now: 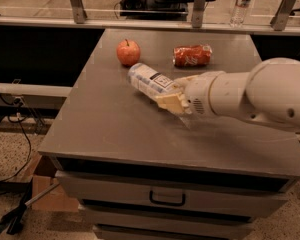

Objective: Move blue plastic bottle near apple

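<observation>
Pinching the blue plastic bottle (149, 80) by its near end with the pincer (174, 93), clamped on either side, over the middle of the tabletop (110, 134), slightly toward the far edge. Stretches away from the pincer up and left, long axis slanted toward the far left corner, free end just short of the apple (128, 52), near but not touching. Reaches in from the right edge, forearm almost level, wrist pointing left. Calls, most likely, for only a short carry along that slant, then lowering and release.

No legible text; perhaps a code mark (163, 80) on the blue plastic bottle (146, 79) in the end effector (174, 91) over the table (110, 129).
</observation>
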Controlling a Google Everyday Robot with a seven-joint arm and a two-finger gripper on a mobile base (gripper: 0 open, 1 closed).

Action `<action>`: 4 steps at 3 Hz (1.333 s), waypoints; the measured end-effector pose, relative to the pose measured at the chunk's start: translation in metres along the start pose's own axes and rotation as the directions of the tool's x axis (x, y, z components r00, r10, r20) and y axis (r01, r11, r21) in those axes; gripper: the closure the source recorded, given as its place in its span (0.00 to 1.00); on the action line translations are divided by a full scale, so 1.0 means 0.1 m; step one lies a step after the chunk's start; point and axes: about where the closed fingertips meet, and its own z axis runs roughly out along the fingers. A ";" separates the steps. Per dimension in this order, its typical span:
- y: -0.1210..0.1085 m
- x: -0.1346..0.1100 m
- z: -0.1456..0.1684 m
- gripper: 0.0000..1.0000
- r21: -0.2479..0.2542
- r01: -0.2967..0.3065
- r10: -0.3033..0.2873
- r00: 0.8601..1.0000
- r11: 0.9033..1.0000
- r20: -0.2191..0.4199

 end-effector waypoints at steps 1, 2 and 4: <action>-0.10 -0.07 0.26 1.00 0.035 -0.002 0.003 1.000 0.999 -0.023; -0.23 -0.12 0.48 1.00 0.065 -0.011 0.014 0.999 0.998 -0.033; -0.35 -0.34 0.86 0.53 0.081 -0.021 0.023 0.999 0.996 -0.022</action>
